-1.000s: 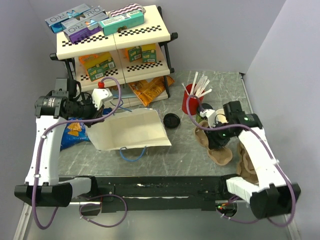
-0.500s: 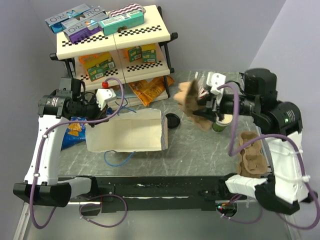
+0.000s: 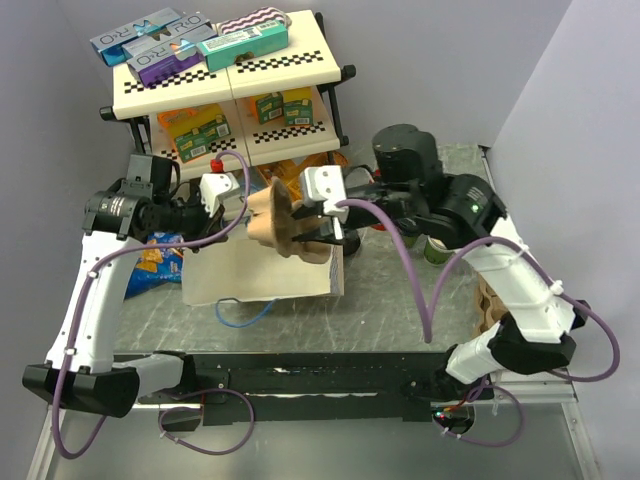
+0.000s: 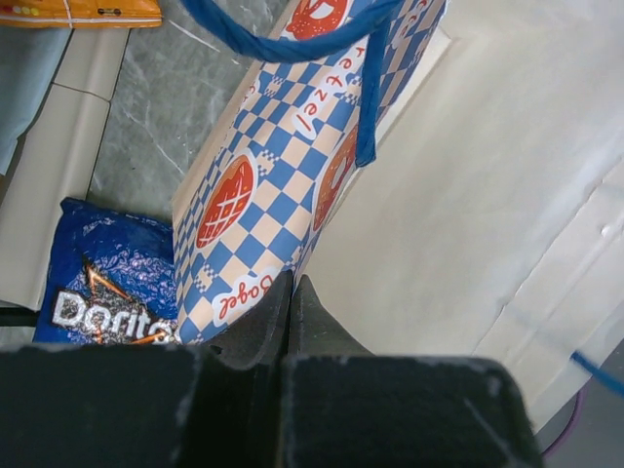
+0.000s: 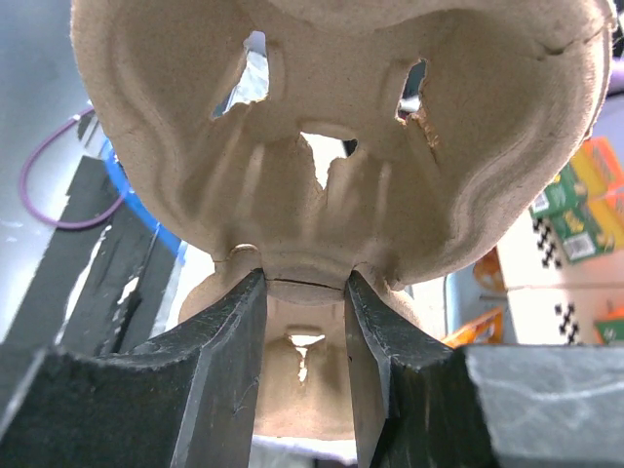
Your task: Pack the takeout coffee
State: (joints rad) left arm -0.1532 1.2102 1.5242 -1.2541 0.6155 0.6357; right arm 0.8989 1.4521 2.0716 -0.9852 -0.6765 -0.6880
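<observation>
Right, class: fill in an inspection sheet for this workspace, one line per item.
Surface: grey marbled table, partly covered.
Job's things: green cup at far right, mostly hidden by the right arm; black lid partly seen, just right of the paper bag.
Clutter: Doritos bag, spare carrier, shelf of boxes.
Grippers: left tool shut on paper bag; right tool shut on pulp carrier, held over the bag.
Cables: purple cable loops off the right arm.
Surroundings: plain grey walls.
</observation>
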